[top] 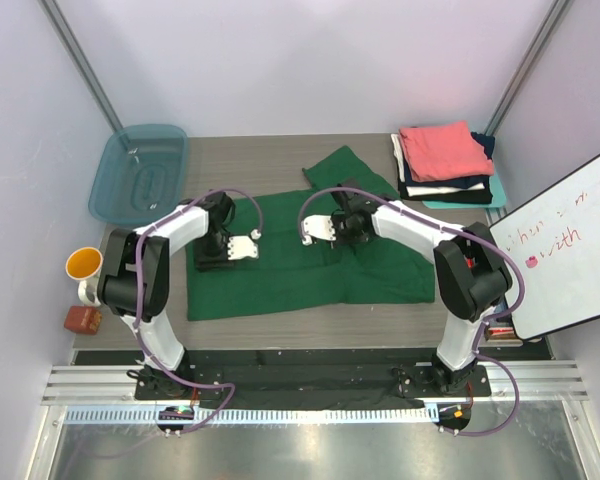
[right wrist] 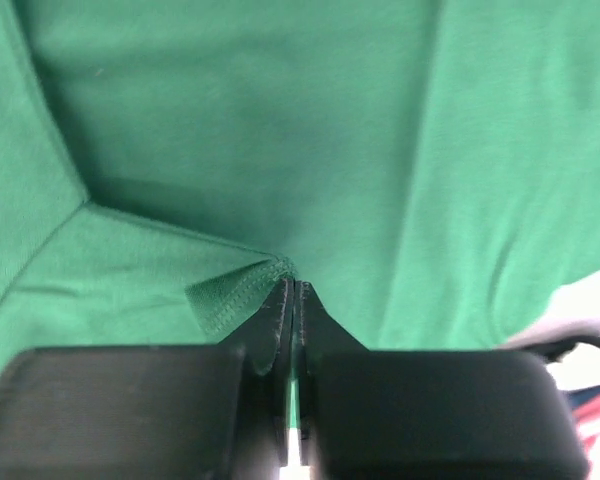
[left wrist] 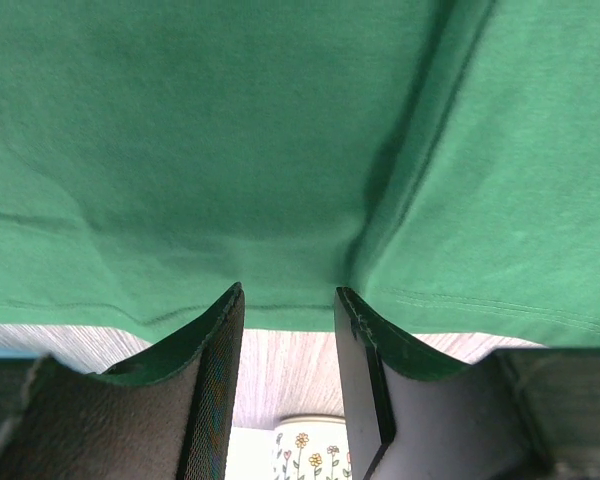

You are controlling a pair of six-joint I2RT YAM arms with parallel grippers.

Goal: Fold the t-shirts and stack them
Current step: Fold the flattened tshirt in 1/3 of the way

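A dark green t-shirt (top: 310, 265) lies spread across the middle of the table, with one sleeve pointing toward the back. My left gripper (top: 210, 258) is at its left edge, jaws open (left wrist: 288, 296); the hem (left wrist: 280, 315) runs just past the fingertips with bare table between them. My right gripper (top: 347, 230) is over the shirt's upper middle. It is shut (right wrist: 292, 285) on a small pinched fold of stitched green hem (right wrist: 235, 292). At the back right sits a stack of folded t-shirts (top: 442, 150): coral-pink on top, then white, dark and teal.
A translucent teal tub (top: 138, 172) stands at the back left. A flowered mug (top: 84, 265) (left wrist: 305, 450) and a small brown object (top: 82, 318) sit at the left table edge. A whiteboard (top: 565, 245) leans at the right.
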